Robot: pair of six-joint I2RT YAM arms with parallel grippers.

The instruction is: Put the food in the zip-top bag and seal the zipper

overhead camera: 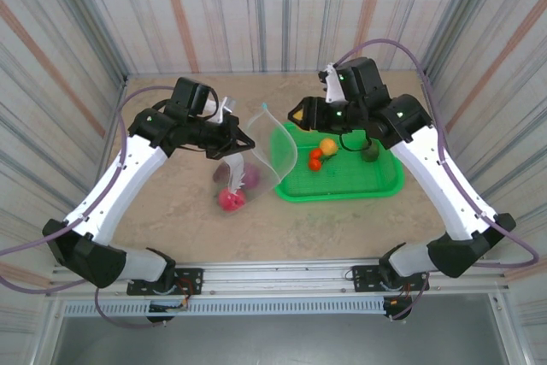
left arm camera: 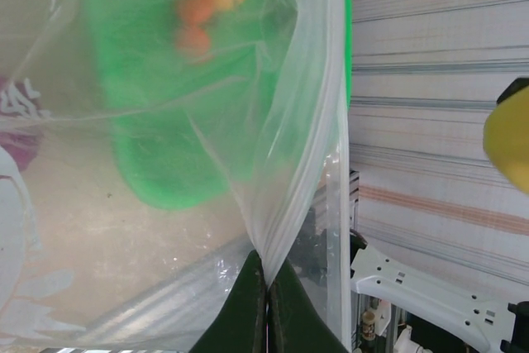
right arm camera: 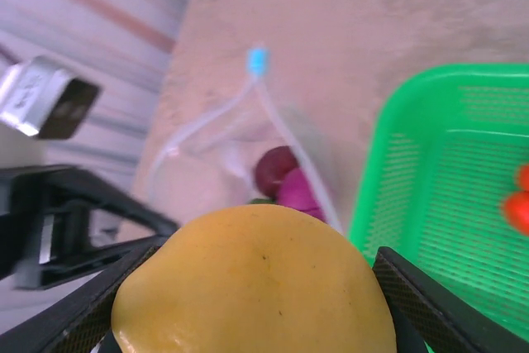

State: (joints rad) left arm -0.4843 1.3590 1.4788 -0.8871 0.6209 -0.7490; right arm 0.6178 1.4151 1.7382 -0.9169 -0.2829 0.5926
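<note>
- Loading of the bag is the step in hand, judging by the spread: some food is inside, some waits in the green basket (overhead camera: 342, 187), one piece is in the air
- Right pincer (right arm camera: 260, 307) is clenched around a yellow fruit (right arm camera: 248, 274), hanging at about 11 o'clock of the basket, above the worktop (overhead camera: 171, 220)
- Left pincer (left arm camera: 266, 280) is pinched tight on the rim of the zip-top bag (overhead camera: 284, 156), holding its mouth lifted and spread toward 3 o'clock
- Purple piece (overhead camera: 249, 176) and red piece (overhead camera: 231, 200) lie at the bag's bottom, at 9 o'clock of the basket
- Orange piece (overhead camera: 327, 145) and dark green piece (overhead camera: 369, 154) sit in the basket
- Zipper (right arm camera: 289, 134) stands unsealed, its blue slider (right arm camera: 258, 59) at the 12 o'clock end
- Next move probably calls for swinging the fruit toward 8 o'clock, lowering it between the thin walls, then releasing; the film looks limp, so the mouth could fold shut
</note>
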